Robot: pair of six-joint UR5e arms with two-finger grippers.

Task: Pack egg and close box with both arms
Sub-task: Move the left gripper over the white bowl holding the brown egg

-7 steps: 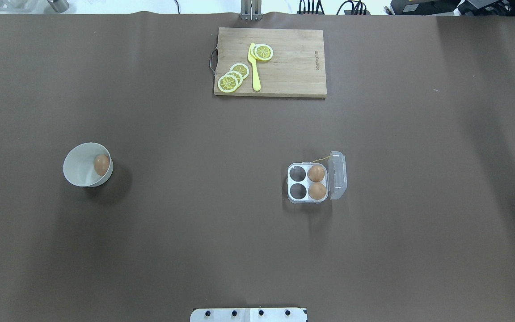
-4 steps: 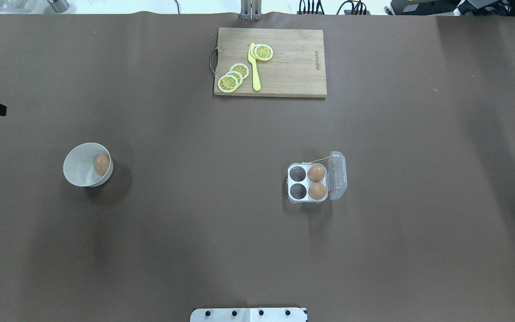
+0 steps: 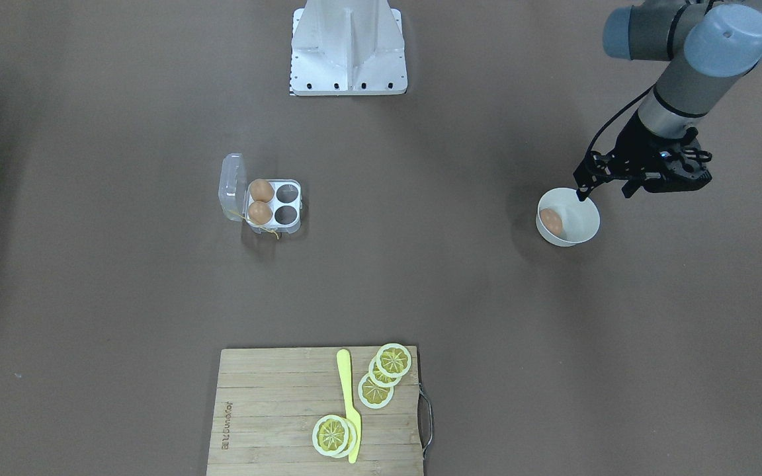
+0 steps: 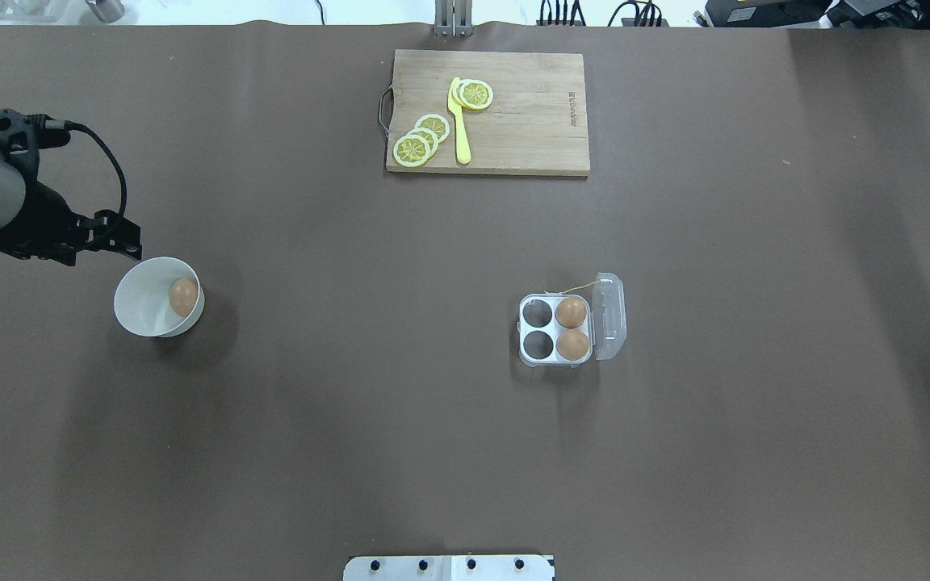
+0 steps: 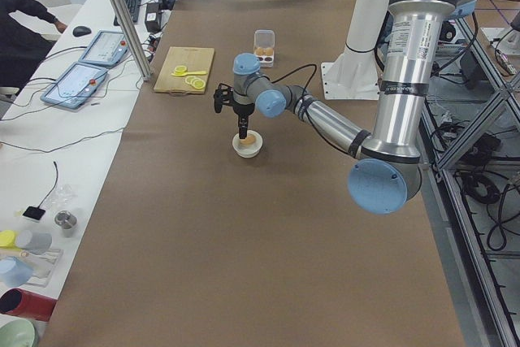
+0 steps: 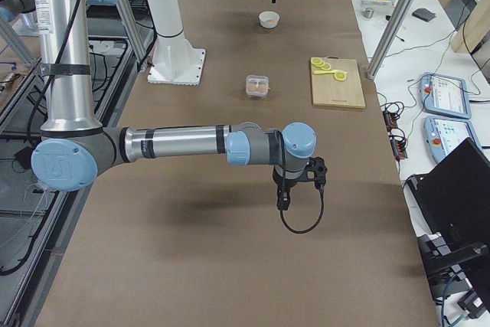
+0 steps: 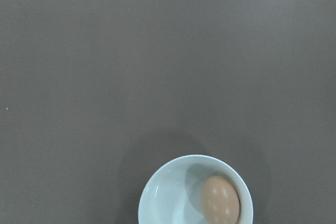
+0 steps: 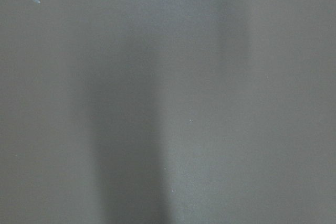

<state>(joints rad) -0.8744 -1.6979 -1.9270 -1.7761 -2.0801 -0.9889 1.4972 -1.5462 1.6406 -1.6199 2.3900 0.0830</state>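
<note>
One egg (image 4: 183,297) lies in a white bowl (image 4: 130,278) at the table's left; it also shows in the left wrist view (image 7: 220,200). The clear box (image 4: 555,361) stands right of centre with its lid (image 4: 609,316) open to the right. Two eggs (image 4: 571,312) (image 4: 572,344) fill its right cells, and the two left cells are empty. My left gripper (image 4: 132,246) hangs above the bowl's far-left rim, with its fingers wide open and empty. My right gripper (image 6: 282,203) shows only in the exterior right view, over bare table; I cannot tell whether it is open or shut.
A wooden cutting board (image 4: 488,111) with lemon slices (image 4: 421,139) and a yellow knife (image 4: 458,121) lies at the far middle. The white base plate (image 4: 449,567) is at the near edge. Brown table surface lies between the bowl and the box.
My left arm has come in from the overhead view's left edge and moved right and nearer, up to the bowl. The eggs, the bowl and the box have not moved.
</note>
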